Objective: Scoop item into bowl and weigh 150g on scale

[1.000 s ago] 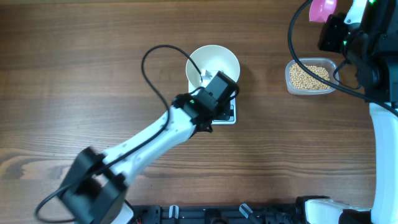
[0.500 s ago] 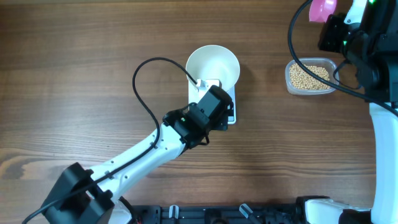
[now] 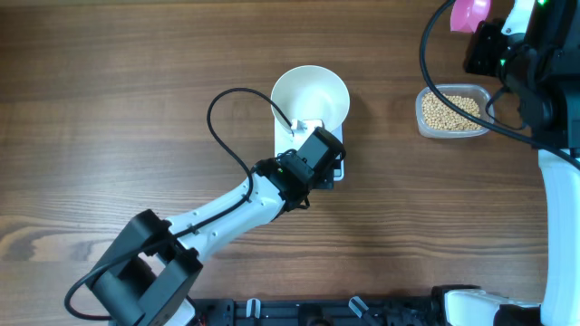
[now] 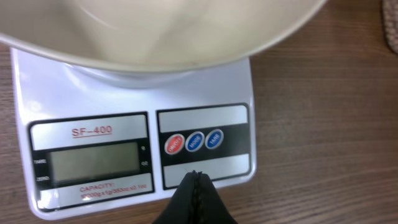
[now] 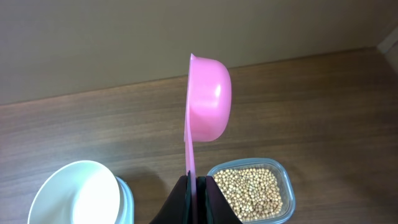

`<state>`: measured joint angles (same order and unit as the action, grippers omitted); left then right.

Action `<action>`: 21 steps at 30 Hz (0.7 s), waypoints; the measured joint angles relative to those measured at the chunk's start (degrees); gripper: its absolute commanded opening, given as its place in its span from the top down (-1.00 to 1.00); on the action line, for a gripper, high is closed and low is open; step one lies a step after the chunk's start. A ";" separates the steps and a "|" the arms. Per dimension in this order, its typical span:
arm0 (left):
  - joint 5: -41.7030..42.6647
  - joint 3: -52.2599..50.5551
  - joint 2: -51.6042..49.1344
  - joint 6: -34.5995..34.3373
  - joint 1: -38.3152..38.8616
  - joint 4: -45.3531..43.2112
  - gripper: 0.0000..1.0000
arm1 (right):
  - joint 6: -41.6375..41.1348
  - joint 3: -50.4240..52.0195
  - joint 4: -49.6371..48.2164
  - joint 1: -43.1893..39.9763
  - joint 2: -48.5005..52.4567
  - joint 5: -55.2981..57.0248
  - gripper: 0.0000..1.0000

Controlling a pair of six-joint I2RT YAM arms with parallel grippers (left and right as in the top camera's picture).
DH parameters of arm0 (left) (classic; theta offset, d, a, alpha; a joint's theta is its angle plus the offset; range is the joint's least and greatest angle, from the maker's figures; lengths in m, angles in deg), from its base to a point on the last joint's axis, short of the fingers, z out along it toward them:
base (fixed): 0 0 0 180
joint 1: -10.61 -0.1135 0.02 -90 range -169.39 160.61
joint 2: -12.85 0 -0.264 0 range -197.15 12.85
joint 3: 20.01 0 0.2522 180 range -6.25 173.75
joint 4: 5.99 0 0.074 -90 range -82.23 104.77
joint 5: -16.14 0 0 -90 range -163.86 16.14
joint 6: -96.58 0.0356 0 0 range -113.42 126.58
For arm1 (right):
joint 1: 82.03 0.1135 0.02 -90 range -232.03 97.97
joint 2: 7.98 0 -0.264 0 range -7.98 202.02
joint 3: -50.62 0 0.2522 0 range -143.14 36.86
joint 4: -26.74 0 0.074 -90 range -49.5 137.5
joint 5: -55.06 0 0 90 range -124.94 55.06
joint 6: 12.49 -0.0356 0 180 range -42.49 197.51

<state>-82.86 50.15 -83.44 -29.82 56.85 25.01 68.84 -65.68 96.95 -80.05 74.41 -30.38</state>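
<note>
An empty white bowl [image 3: 310, 92] [image 4: 155, 31] [image 5: 74, 193] stands on the white scale [image 3: 338, 168] [image 4: 134, 81]. The scale's display [image 4: 93, 160] is blank. My left gripper [image 3: 320, 152] [image 4: 196, 178] is shut and empty, its tip at the scale's near edge just below the round buttons [image 4: 194, 142]. Up at the far right, my right gripper [image 3: 485, 34] [image 5: 194, 182] is shut on the handle of a pink scoop [image 3: 469, 13] [image 5: 208, 99], held empty on its side. Below it, the beans [image 3: 450, 110] [image 5: 249, 191] fill a clear container.
The clear plastic container [image 3: 422, 118] [image 5: 283, 171] sits to the right of the scale on the wooden table [image 3: 109, 109]. A black cable [image 3: 217, 109] loops out from the left arm beside the bowl. The right arm's base [image 3: 562, 208] stands at the right edge.
My left gripper came down toward the scale's near edge. The right gripper and scoop have not moved.
</note>
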 measured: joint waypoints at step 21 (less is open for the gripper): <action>-1.99 -0.22 -5.57 0.00 0.00 -3.74 0.92 | 0.00 0.00 -1.66 0.00 0.00 0.00 0.91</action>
<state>-84.85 49.93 -89.02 -29.82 56.85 21.27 68.84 -65.68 95.29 -80.05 74.41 -30.38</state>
